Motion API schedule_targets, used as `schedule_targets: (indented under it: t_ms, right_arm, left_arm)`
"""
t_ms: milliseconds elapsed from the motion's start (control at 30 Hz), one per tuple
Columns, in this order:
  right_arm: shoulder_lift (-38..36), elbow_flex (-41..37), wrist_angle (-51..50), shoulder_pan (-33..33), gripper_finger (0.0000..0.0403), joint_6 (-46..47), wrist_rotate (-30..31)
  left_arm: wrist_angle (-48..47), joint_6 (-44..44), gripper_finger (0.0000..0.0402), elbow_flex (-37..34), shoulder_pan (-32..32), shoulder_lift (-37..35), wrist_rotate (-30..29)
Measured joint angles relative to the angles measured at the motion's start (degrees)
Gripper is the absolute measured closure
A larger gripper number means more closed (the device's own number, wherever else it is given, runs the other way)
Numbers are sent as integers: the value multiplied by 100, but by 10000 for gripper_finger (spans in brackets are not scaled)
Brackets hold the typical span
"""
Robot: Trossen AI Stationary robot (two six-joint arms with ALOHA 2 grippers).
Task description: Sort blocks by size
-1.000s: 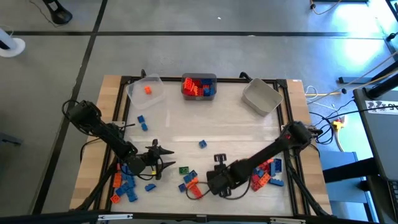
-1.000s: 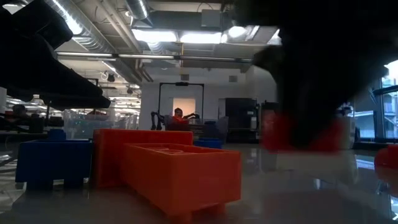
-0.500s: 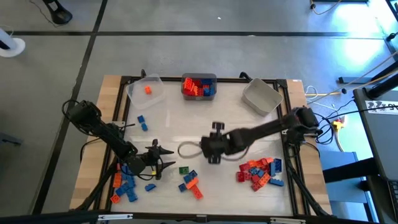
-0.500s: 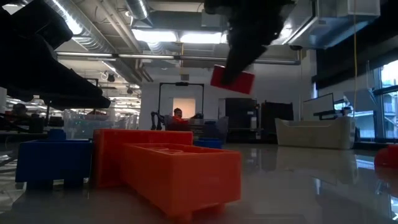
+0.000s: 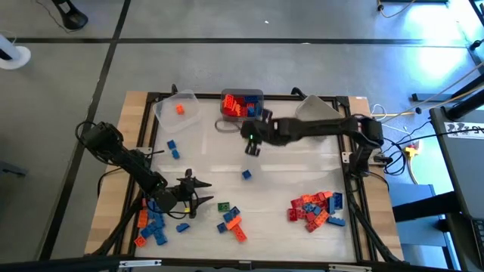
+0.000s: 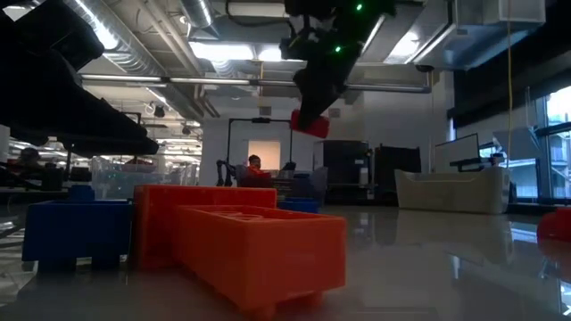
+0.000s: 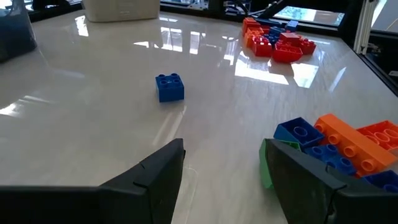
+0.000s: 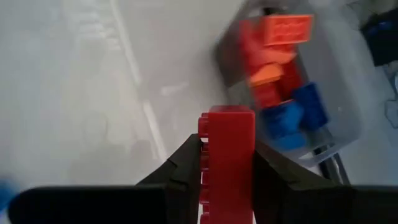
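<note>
My right gripper (image 5: 252, 145) hangs above the table just in front of the middle bin (image 5: 242, 104), shut on a red block (image 8: 227, 149). The low view shows that block (image 6: 310, 122) high in the air. The middle bin holds red, orange and blue blocks. My left gripper (image 5: 198, 193) rests low at the near left, open, with nothing between its fingers (image 7: 163, 177). A green block (image 7: 266, 167) lies beside one of its fingers. Loose blocks lie in piles at the near left (image 5: 151, 223), near middle (image 5: 231, 221) and near right (image 5: 314, 209). My right gripper pinches the red block's two opposite sides (image 8: 208, 165) between its two fingers. The fingers slant down from the table's right side. The block juts out past the fingertips and is lifted clear of the table, near the middle bin's front wall.
A clear bin (image 5: 178, 111) with one orange block stands at the far left. A grey bin (image 5: 318, 117) stands at the far right. A single blue block (image 5: 246, 174) sits mid-table, and two more blue blocks (image 5: 172, 148) lie left of it. The table's centre is bare but for the single blue block.
My right gripper has swung from the near middle pile up and toward the table's far edge, carrying the red block lifted clear. It has turned as it went. It now hangs just before the middle bin.
</note>
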Motion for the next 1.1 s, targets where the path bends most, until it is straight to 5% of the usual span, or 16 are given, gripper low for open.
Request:
schedule_targets:
  t_ms: [533, 1100]
  right_arm:
    - [0, 0, 1599, -1914, 305, -532, -1481]
    - [581, -2, 2047, -2439, 302, -267, -2033]
  left_arm:
    - [0, 20, 188, 0, 8, 0, -1]
    - [-1, 59, 188, 0, 74, 0, -2]
